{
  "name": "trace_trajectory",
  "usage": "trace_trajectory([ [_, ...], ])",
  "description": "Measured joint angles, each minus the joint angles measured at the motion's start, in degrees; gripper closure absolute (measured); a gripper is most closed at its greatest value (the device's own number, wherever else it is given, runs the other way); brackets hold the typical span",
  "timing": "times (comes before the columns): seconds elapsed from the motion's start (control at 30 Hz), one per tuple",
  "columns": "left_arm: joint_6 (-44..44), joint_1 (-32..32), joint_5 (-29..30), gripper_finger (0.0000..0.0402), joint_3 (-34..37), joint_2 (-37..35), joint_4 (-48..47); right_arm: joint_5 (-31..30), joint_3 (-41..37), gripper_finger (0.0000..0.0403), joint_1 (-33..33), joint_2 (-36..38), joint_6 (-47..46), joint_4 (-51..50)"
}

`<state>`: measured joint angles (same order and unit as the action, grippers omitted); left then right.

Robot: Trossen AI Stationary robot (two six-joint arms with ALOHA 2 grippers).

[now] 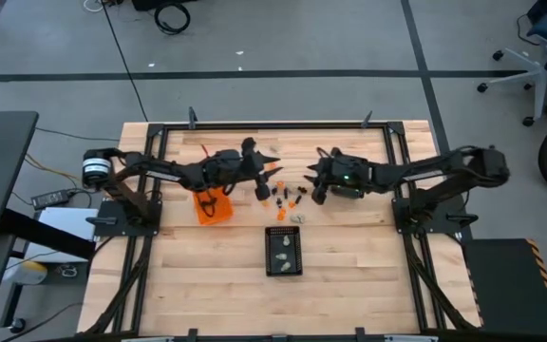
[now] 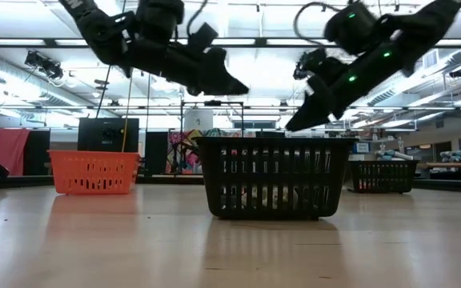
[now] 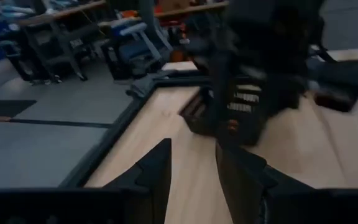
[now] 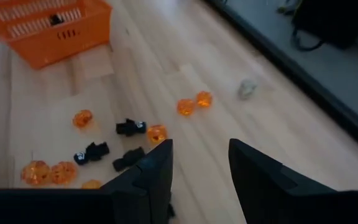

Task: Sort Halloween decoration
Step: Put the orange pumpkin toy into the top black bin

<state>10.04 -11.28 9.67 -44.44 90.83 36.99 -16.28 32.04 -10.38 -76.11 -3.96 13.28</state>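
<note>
Pale smooth wood table (image 1: 216, 275); glossy translucent orange pieces (image 4: 194, 103); orange plastic bin (image 4: 48, 28)

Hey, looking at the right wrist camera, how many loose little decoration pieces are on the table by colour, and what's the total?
Orange pieces: 7 (one at the frame's lower edge is only partly visible)
Black pieces: 4
Pale grey-white pieces: 1
Total: 12 loose on the table in this view. A dark item inside the orange bin is not counted.
</note>
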Motion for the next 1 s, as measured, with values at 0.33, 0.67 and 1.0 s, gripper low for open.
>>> trace_trajectory([
  [0.33, 5.2, -3.4, 0.0, 0.0269, 3.0, -6.2, 2.8, 6.6, 10.7, 0.0243, -0.4, -15.8, -0.4, -0.5],
  [0.67, 6.1, -7.7, -4.0, 0.0269, 10.5, -11.1, 16.4, 5.7, 22.8, 0.0243, -2.5, -26.8, -0.4, -4.6],
  [1.0, 6.2, -12.1, -4.0, 0.0269, 11.1, -19.5, 5.9, 5.9, 32.8, 0.0221, -6.0, -35.7, -0.7, -10.2],
])
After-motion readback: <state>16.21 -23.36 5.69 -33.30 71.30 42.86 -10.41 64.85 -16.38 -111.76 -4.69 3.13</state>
